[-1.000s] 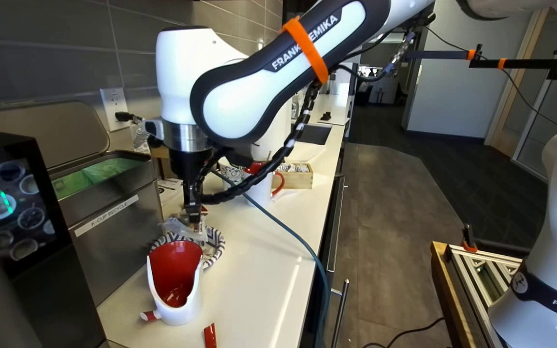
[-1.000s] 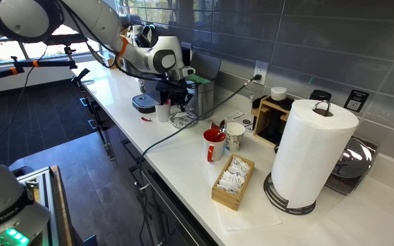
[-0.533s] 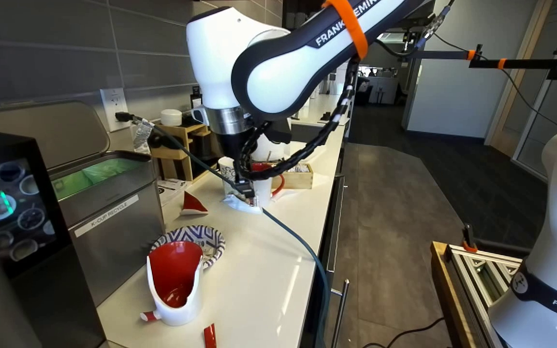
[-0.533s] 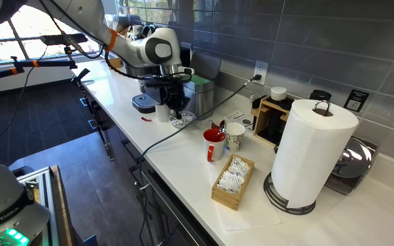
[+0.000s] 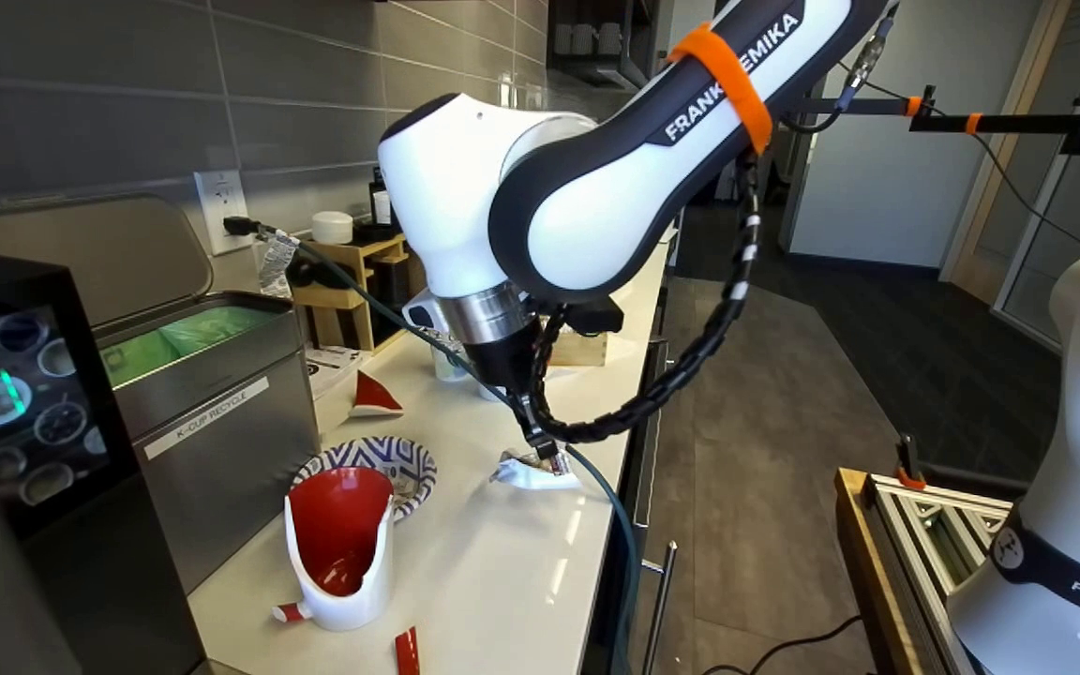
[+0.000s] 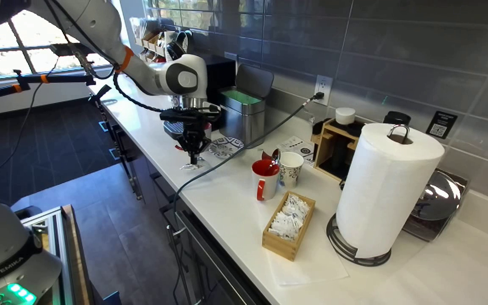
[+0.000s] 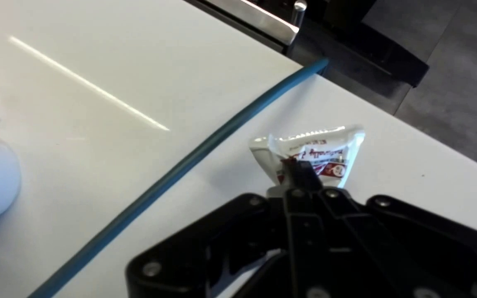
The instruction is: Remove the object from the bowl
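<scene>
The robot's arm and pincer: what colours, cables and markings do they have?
The arm has white shells with black trim. An orange strap separates the white letters FRANK and EMIKA. A black, white-banded cable runs alongside. Its lower end has a silver ring. The black pincer shows metallic screws.

The gripper (image 7: 302, 170) is matt, dotted with shiny metal screws (image 7: 152, 269). The packet (image 7: 329, 149) in its grip looks like thin, glossy film — creased. Beneath lies a smooth, polished counter (image 7: 180, 62); just beside the gripper runs a rubbery-looking cable (image 7: 218, 135) with a soft sheen. Farther off, the bin (image 6: 248, 123) is satiny metal — and well apart stand a plain wooden box (image 6: 278, 245) and a matt paper towel roll (image 6: 386, 190).
</scene>
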Available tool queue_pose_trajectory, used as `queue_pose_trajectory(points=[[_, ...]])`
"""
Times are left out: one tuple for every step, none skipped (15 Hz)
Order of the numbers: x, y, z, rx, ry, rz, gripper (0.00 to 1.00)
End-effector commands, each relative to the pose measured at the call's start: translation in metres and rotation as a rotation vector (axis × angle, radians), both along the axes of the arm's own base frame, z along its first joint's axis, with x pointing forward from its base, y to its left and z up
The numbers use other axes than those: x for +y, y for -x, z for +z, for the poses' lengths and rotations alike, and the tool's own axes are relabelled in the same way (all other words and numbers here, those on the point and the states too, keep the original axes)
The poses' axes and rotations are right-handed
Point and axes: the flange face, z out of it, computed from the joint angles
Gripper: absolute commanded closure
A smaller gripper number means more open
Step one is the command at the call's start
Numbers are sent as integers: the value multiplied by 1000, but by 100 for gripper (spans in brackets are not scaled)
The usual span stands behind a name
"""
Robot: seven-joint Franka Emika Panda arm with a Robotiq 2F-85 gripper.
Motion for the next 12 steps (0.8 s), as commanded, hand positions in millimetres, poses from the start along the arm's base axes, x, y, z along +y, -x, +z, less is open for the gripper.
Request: queue_pose_trajectory(points=[[13, 14, -18, 9, -88, 19, 100], [16, 13, -25, -3, -117, 10, 100], [18, 13, -31, 5, -150, -8, 100], [19, 13, -38, 21, -167, -20, 74], [20, 13, -43, 27, -179, -27, 73], [21, 13, -46, 31, -193, -36, 66], [21, 13, -45, 28, -200, -43, 59], [22, 13, -43, 21, -211, -48, 51], [23, 13, -39, 11, -218, -53, 44], [25, 13, -35, -6, -222, -53, 38], [26, 13, -32, -19, -229, -52, 29], [28, 12, -30, -31, -237, -54, 22]])
